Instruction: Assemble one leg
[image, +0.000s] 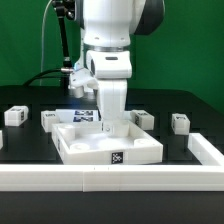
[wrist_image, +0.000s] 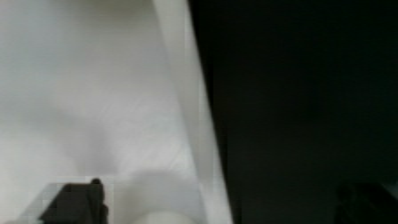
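The large flat white panel (image: 108, 146) lies at the middle of the black table, with a marker tag on its front edge. My gripper (image: 110, 124) is lowered straight down onto the panel's back part. In the wrist view the gripper (wrist_image: 219, 205) is open with its dark fingertips (wrist_image: 75, 203) far apart. A blurred white surface of the panel (wrist_image: 107, 100) fills the space between them up to a straight edge, and beyond that is black table. Several legs stand loose around the panel: one at the far left (image: 15, 115), one behind the panel's left corner (image: 50, 118), one behind its right corner (image: 143, 117) and one further right (image: 180, 122).
A low white wall (image: 110, 181) runs along the table's front and up the exterior view's right side (image: 206, 150). The marker board (image: 85, 115) lies behind the panel, partly hidden by the arm. Cables hang behind the arm before a green backdrop.
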